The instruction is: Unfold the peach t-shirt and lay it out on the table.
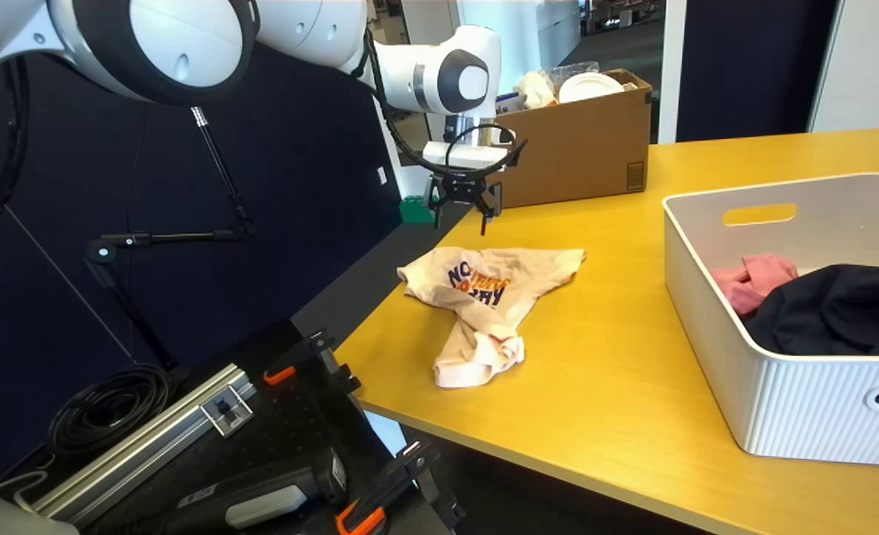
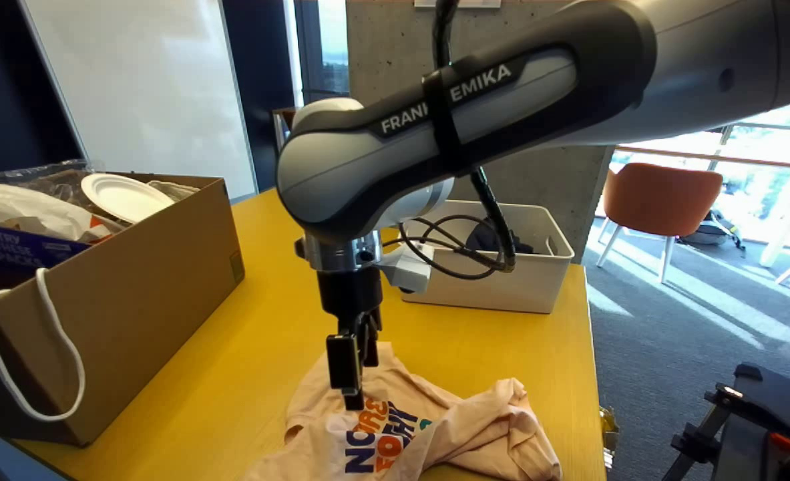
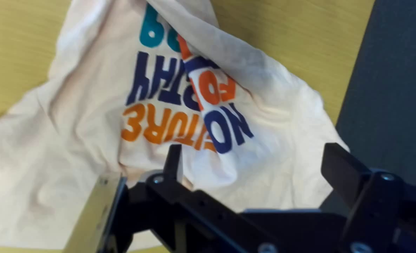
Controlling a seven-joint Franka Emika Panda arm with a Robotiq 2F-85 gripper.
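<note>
My gripper hangs over the far end of the peach t-shirt, fingers spread wide, nothing pinched between them. Looks well clear of the cloth to me, so a decent spot to pick at a corner from.

Call the gripper the middle of a clock in an exterior view. At 7 there's the black bench, beside the table, so it shouldn't get in the way. At 6 the shirt lies on the table, wide end under me, other end bunched. Not laid out yet: in the wrist view a fold crosses the print and hides letters. I'd guess the twisted end wants a gentle tug toward 6, stopping short of the edge. Cardboard box at 2, bin at 4, probably parked there to leave working room. The bin holds a pink-red garment and a black garment.

Same order for materials: matte black bench dotted with holes, thin floppy rumpled shirt (jersey, I'd say), smooth yellow wood tabletop, flat-sided brown box, pale ribbed plastic bin with rounded corners and hand slots.
</note>
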